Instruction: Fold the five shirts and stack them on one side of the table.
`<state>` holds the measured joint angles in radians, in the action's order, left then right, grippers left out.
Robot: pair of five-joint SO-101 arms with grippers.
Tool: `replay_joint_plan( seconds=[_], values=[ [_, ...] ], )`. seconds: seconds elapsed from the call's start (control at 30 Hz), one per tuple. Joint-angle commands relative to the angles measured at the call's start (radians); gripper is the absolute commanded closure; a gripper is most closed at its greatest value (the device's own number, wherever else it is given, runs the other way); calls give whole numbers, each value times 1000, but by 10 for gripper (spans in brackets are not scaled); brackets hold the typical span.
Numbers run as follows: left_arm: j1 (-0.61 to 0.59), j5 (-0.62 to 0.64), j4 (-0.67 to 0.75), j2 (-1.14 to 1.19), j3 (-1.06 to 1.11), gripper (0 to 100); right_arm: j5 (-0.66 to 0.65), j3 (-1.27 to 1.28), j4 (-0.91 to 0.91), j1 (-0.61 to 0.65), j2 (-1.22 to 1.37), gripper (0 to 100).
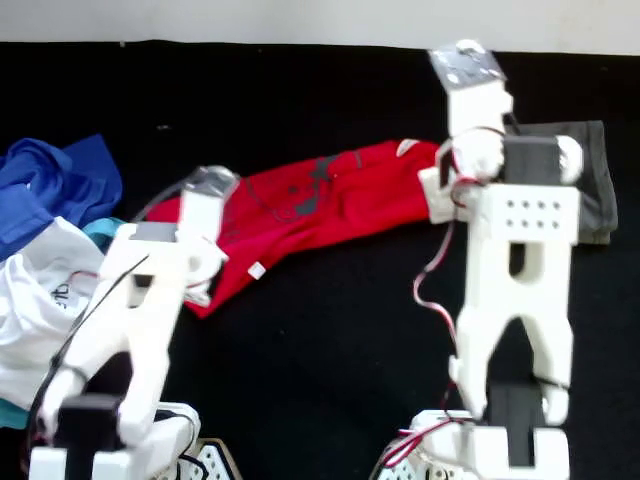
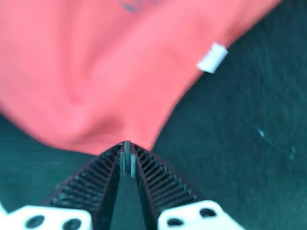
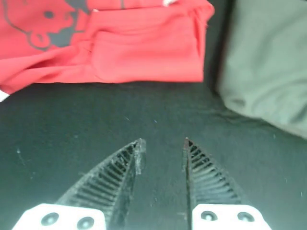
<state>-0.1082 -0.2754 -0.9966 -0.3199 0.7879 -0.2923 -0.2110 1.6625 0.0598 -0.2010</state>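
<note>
A red shirt [image 1: 310, 205] with a dark print lies stretched across the middle of the black table, its white tag [image 1: 257, 270] showing near its lower left end. My left gripper [image 2: 126, 147] is shut on the red shirt [image 2: 96, 72] at that lower left edge. My right gripper [image 3: 162, 143] hangs open over bare table, just short of the red shirt's [image 3: 120, 43] folded right end. A folded grey shirt [image 1: 590, 190] lies at the far right behind the right arm, and the grey shirt [image 3: 268, 67] also appears beside the red one.
A heap of unfolded shirts sits at the left edge: blue [image 1: 50, 185], white [image 1: 35, 300] and a teal one [image 1: 100, 230] between them. The black table [image 1: 330, 340] lies bare between the two arm bases.
</note>
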Motion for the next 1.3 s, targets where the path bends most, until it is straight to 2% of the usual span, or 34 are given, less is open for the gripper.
replay_joint_plan(
  seconds=[0.0, 0.13, 0.27, 0.37, 0.5, 0.57, 0.8, 0.9, 1.03, 1.27],
  values=[
    [-105, -2, -5, -131, -38, 988, 2, 156, -61, -45, -145, 868],
    [-180, -2, -34, -197, -25, 987, 2, 384, -180, -56, -249, 868],
    [-185, 8, 2, -124, 2, 986, 2, 545, -272, -54, -329, 868],
    [-186, 144, 11, -39, -56, 951, 2, 616, -298, -53, -372, 868],
    [-186, 327, -18, 84, -165, 796, 2, 679, -300, -53, -403, 868],
    [-185, 364, -29, 156, -213, 766, 2, 705, -300, -54, -414, 868],
    [-196, 365, -25, 424, -398, 809, -44, 788, -300, -58, -473, 868],
    [-236, 364, -32, 498, -469, 811, -69, 823, -298, -58, -515, 868],
    [-255, 362, -71, 516, -513, 808, -86, 869, -300, -58, -564, 868],
    [-191, 362, -133, 464, -516, 807, -84, 911, -337, -58, -573, 868]
  ],
)
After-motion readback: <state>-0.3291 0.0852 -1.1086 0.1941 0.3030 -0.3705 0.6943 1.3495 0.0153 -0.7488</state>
